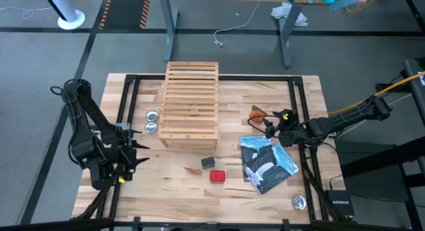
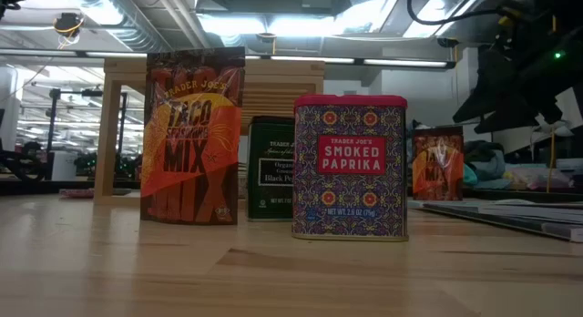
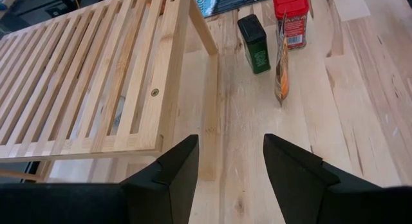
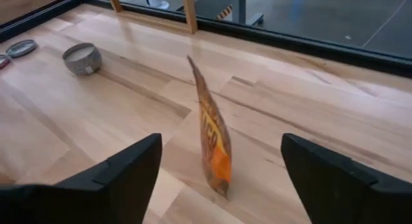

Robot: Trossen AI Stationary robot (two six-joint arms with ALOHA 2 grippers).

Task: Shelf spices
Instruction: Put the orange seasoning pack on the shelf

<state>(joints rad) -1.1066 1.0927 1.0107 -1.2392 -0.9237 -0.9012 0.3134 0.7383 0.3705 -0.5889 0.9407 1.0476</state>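
So on the far left the left gripper (image 1: pixel 136 156) just parks near the table's front-left corner, fingers (image 3: pixel 174 172) moderately spread with nothing between them, pointed toward the shelf (image 1: pixel 190 101) and the spices in the middle. Looks like it's simply waiting its turn.

Two round silver tins (image 1: pixel 152 121) sit just beside the shelf's left edge. The shelf itself lies toward the back-middle of the table, and I can't see any packages on it, so the shelving looks barely started, I'd guess.

In front of the shelf stand three spices: an orange taco mix packet (image 2: pixel 193 135), a dark pepper box (image 2: pixel 271 168) and the red smoked paprika box (image 2: pixel 350 167), all upright and apart from both arms. Probably lined up so they're easy to grab from the side.

Further right, blue-and-black booklets (image 1: pixel 267 162) lie flat. Just behind them another orange packet (image 4: pixel 212 143) stands on edge, ahead of and below the right gripper (image 4: pixel 219 169), whose fingers (image 4: pixel 119 179) are spread wide and clear of it on both sides. My read: either freshly set down or about to be pinched, can't say which.
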